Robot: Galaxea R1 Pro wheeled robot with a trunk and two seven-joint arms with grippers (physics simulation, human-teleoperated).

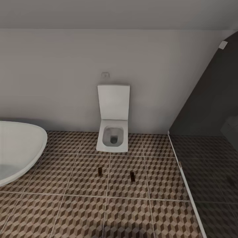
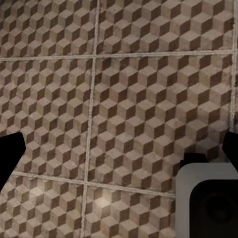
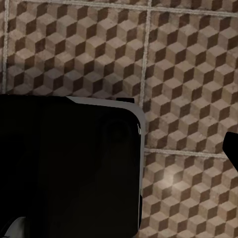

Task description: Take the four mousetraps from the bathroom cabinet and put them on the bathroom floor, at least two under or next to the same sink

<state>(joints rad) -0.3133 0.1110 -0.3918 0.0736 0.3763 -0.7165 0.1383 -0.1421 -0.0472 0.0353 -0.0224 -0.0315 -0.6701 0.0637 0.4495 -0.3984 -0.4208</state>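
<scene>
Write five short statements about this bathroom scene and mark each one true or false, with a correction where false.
1. Two mousetraps lie on the bathroom floor, in front of the toilet. True: one mousetrap and another sit apart on the patterned tiles.
2. The toilet lid is closed. False: it stands raised against the wall, and the bowl is open.
3. A white bathtub shows at the head view's left edge. True.
4. The two mousetraps touch each other. False: bare tile lies between them.
5. The floor is plain white tile. False: it has a brown-and-beige cube pattern.
</scene>
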